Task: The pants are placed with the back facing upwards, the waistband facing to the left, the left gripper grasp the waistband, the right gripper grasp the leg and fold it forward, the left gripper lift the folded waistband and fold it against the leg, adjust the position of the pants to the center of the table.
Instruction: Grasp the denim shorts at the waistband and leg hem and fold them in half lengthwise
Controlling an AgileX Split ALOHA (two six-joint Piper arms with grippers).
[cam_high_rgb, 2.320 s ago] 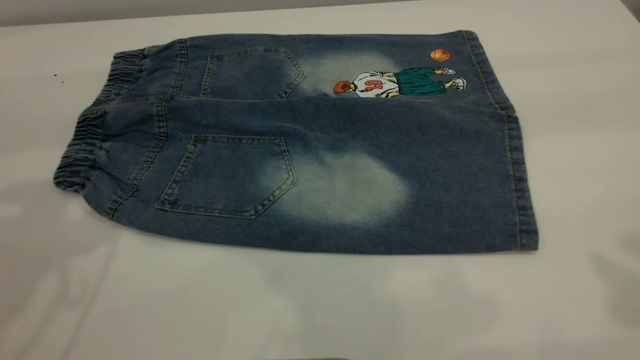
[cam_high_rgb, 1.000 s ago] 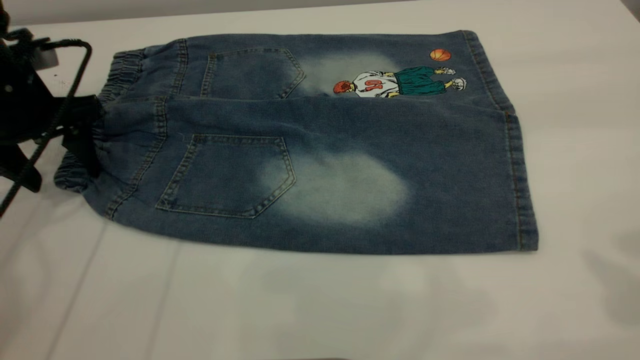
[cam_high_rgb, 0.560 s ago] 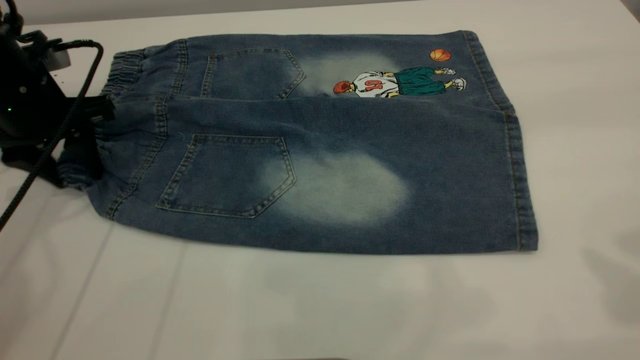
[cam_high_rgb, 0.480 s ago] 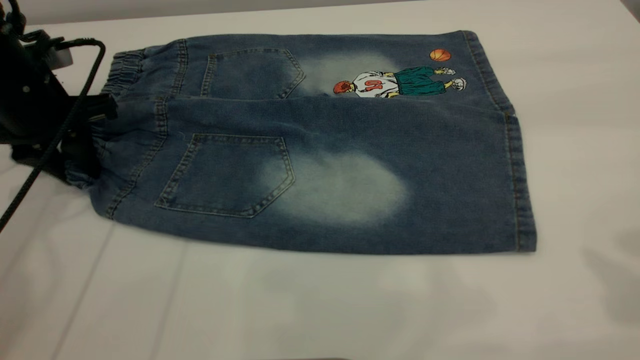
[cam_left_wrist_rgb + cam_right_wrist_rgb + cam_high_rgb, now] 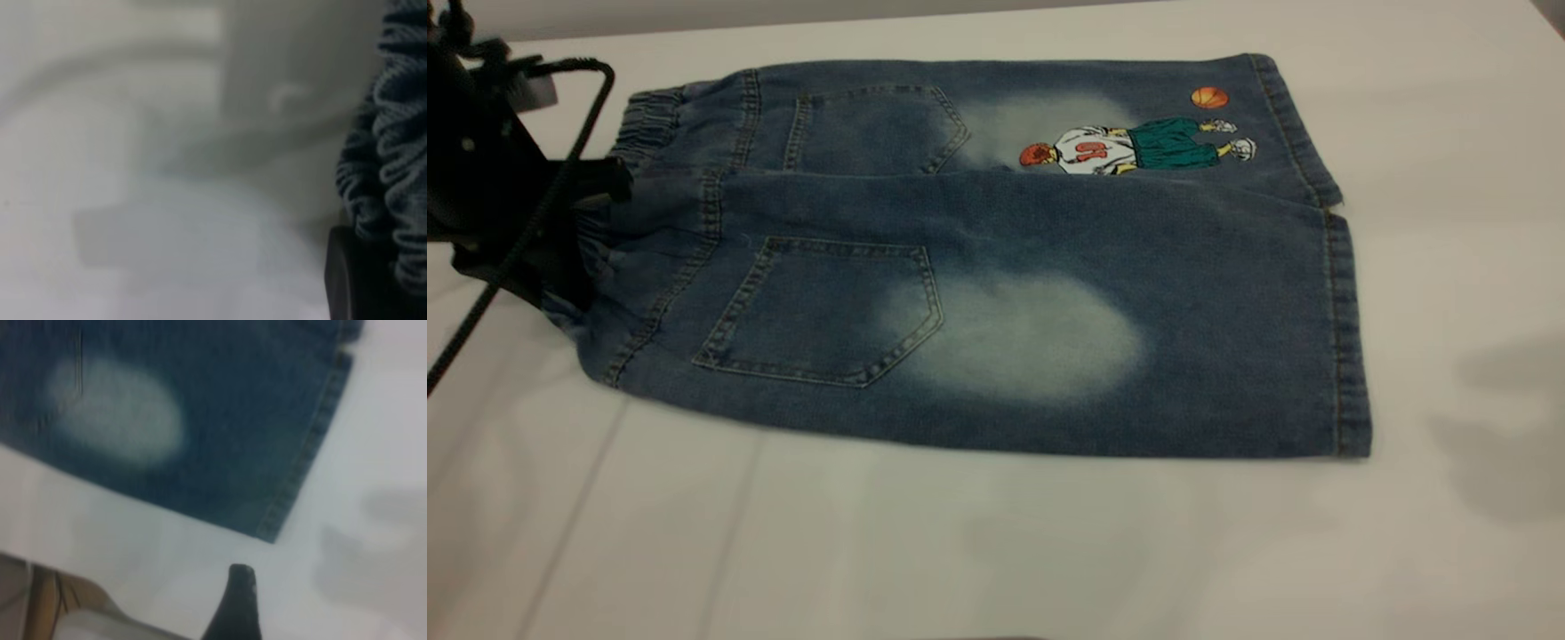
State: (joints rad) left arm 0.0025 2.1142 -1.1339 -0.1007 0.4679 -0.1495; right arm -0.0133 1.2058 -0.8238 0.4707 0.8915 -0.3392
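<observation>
Denim fills most of what we see: the pants lie flat, back side up, on the white table, with the waistband toward nine o'clock and the hems toward three. The leg with the big pale patch lies toward six o'clock, and the one with the basketball-player print toward twelve. We see two back pockets, both flat, with nothing showing in them. The left end effector sits at the waistband's nearer end, its dark fingers clenched on the ruched elastic, a black cable trailing off it. The right end effector hangs above bare table just off the leg's hem corner; we cannot tell its state. A grey strip of wall runs along twelve o'clock.
</observation>
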